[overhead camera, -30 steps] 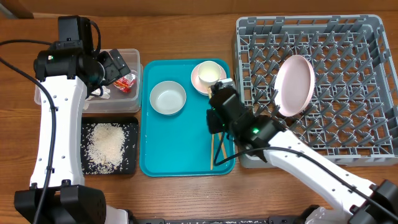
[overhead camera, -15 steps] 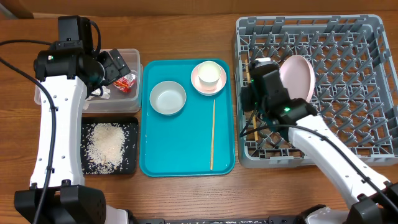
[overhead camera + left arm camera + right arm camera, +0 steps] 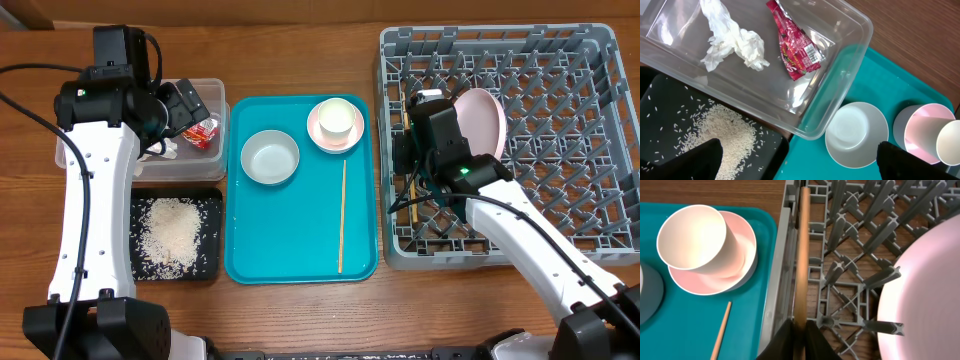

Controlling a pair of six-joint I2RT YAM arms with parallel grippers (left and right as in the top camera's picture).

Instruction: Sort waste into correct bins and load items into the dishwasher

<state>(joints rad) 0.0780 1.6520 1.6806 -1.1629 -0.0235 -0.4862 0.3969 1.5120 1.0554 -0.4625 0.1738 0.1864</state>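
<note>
Clenched in right claw (image 3: 798, 339): thin wooden chopstick (image 3: 801, 255), lying along left wall of grey pegged plastic dish rack (image 3: 784, 255). Risk on release here: slipping through open grid floor, or tipping outward onto teal plastic tray (image 3: 690, 330). Left claw (image 3: 802, 160) spread, empty

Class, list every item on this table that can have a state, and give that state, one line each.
left tool: open, empty
right tool: shut on held chopstick
held chopstick: gripped, along dish rack left wall
loose chopstick: lying flat on teal tray
plate: standing on edge in dish rack
bowl: upright, empty
cup: upright, empty, on saucer
clear tub: holds tissue and wrapper
black tray: holds rice
</note>
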